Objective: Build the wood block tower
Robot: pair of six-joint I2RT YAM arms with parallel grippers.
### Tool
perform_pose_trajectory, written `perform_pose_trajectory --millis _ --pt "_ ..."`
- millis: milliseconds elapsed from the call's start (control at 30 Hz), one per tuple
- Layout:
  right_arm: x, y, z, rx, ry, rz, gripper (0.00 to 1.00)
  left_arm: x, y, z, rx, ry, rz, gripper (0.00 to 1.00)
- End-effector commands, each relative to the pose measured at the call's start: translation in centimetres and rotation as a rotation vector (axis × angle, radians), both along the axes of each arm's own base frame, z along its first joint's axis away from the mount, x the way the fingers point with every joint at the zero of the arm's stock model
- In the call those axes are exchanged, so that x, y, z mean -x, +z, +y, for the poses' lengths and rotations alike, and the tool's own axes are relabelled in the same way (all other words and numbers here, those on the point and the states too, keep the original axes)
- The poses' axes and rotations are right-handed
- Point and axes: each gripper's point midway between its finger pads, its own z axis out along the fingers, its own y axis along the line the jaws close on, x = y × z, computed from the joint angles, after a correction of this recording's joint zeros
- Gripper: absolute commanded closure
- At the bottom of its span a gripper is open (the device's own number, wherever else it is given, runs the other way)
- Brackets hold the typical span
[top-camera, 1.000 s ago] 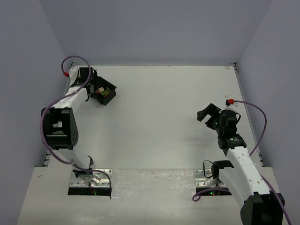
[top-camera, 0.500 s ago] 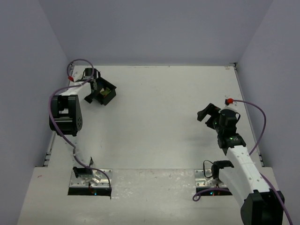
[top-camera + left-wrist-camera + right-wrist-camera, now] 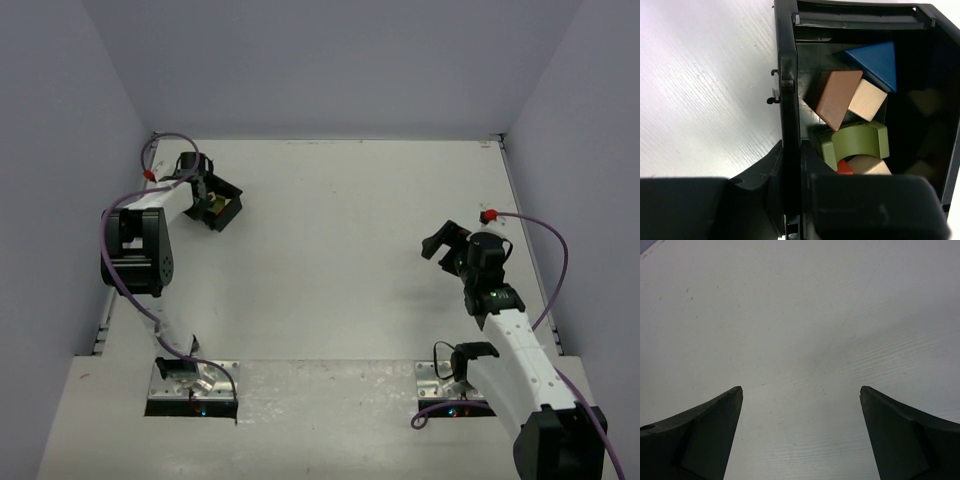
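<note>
Left hand pinches tray wall; olive block inside lies long axis left-right; right hand spread wide

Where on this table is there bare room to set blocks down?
The middle of the table, between the black tray at far left and the open right gripper, is bare, as is the strip along the back wall. Crowded: only inside the tray, where the wood blocks lie heaped and the left gripper clamps its wall.

A black square tray at ten o'clock on a white table, pale violet walls at nine, twelve and three o'clock.
</note>
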Motion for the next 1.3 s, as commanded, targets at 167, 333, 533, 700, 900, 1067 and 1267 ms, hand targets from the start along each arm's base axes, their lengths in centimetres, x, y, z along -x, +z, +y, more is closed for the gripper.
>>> perform_pose_trajectory --millis 167,333,533,700,900,1067,1267 --pt "-0.8 2.7 -0.7 0.038 -0.021 -0.061 0.01 -2.0 9.3 -3.8 -0.243 -0.247 -0.140 1.00" --pt "-0.4 2.6 -0.4 0.027 -0.006 -0.042 0.01 -1.8 14.4 -11.0 -0.512 -0.476 -0.226 1.00" --pt "-0.2 2.9 -0.3 0.022 -0.003 -0.061 0.01 -0.3 16.8 -16.8 -0.721 -0.671 -0.212 1.00" --pt "-0.1 3.3 -0.2 0.019 0.006 -0.070 0.01 -0.6 16.1 -21.8 -0.694 -1.018 -0.241 1.00" --pt "0.0 3.3 -0.1 0.013 0.005 -0.075 0.01 -0.6 19.2 -26.3 -0.736 -1.363 -0.335 1.00" --pt "0.2 3.2 -0.1 0.005 0.002 -0.064 0.01 0.0 26.0 -28.6 -0.888 -1.538 -0.542 1.00" --pt "0.2 3.3 1.3 -0.031 0.070 -0.067 0.01 0.5 25.9 -28.0 -1.170 -1.676 -0.455 1.00"
